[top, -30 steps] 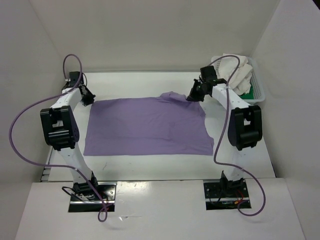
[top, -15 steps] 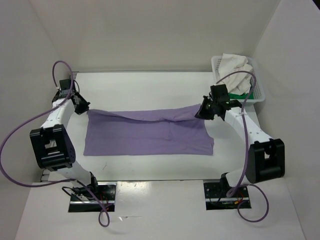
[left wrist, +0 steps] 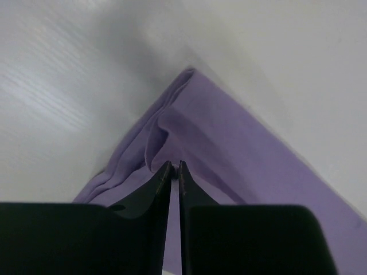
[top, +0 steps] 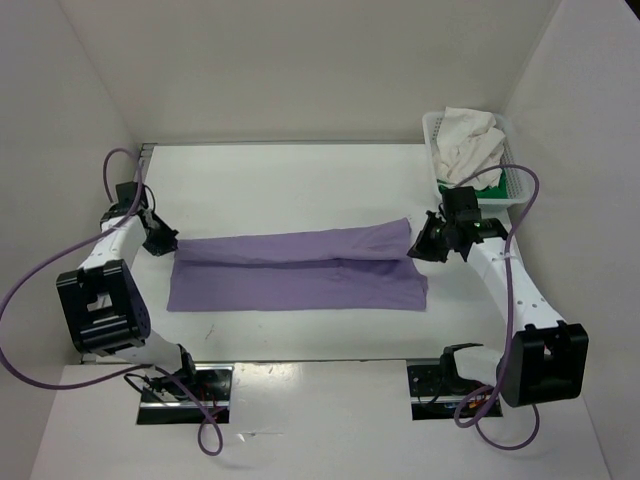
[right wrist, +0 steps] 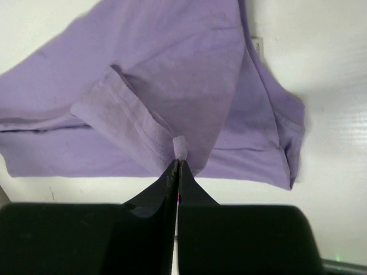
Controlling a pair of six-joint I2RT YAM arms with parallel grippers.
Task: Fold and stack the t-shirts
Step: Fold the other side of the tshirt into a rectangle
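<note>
One white counter (top: 300, 185) carries everything you're working with. At its far right corner, the mesh basket (top: 431, 125) holds the cream shirt (top: 470, 145) heaped over the green shirt (top: 492, 186). The purple shirt (top: 300, 272) lies half-folded mid-counter. Your left claw (left wrist: 175, 166) sits at its left end, fingers a sliver apart, grip unclear. Your right claw (right wrist: 176, 163) is pinched tight on its right end.

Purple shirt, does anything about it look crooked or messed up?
The purple shirt is folded over unevenly: the folded edge slants, and its right end bunches where the right gripper pinches it. No damage visible.
</note>
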